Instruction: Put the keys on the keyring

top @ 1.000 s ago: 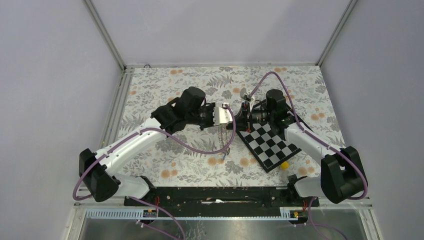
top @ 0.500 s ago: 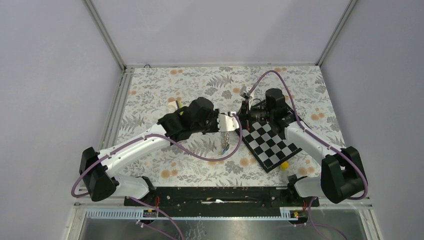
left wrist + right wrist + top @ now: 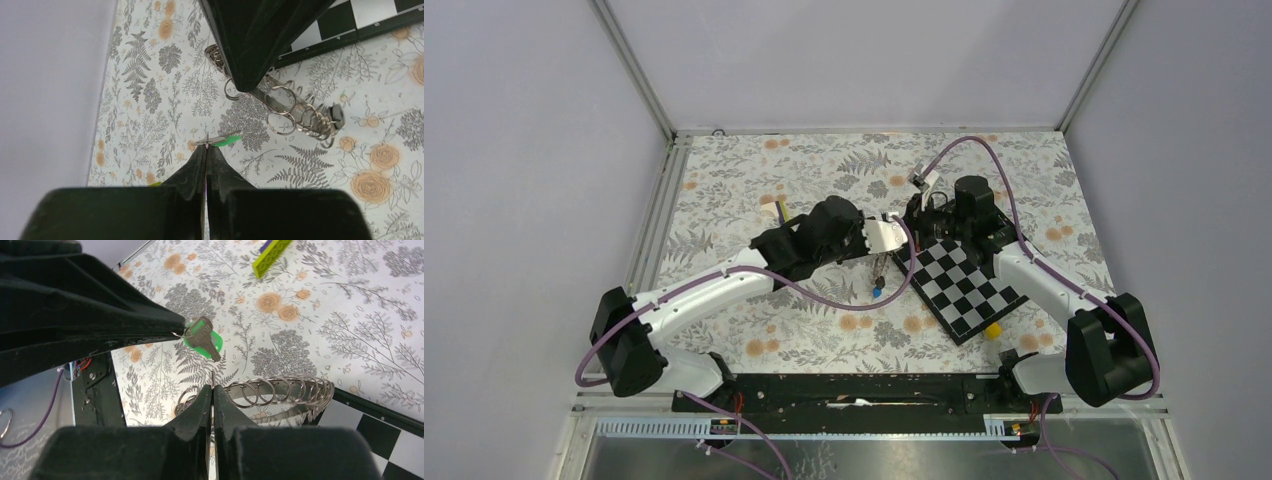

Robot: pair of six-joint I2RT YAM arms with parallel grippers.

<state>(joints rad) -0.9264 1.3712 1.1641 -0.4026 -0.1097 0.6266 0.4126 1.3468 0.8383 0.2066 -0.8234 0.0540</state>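
Observation:
My left gripper (image 3: 207, 146) is shut, pinching the green key (image 3: 226, 141) at its tip; the right wrist view shows that key (image 3: 202, 340) hanging off the left fingertip. My right gripper (image 3: 212, 386) is shut on a loop of the keyring (image 3: 280, 390), a silver chain of rings. From the left wrist, the keyring (image 3: 285, 112) runs below the right finger and ends at a dark key (image 3: 337, 114). From above, both grippers, left (image 3: 894, 236) and right (image 3: 911, 222), meet tip to tip, and the keyring (image 3: 881, 268) dangles with a blue key (image 3: 878, 293) at its end.
The black-and-white checkerboard (image 3: 964, 285) lies under the right arm, its edge close to the chain (image 3: 380, 425). A small yellow block (image 3: 992, 330) sits by its near corner. A yellow-green stick (image 3: 780, 208) lies behind the left arm. Floral cloth covers the table.
My left arm has shifted a little right, its gripper still meeting the right gripper. The dangling chain and blue key have shifted a little toward the far side of the table. Both grippers stayed shut.

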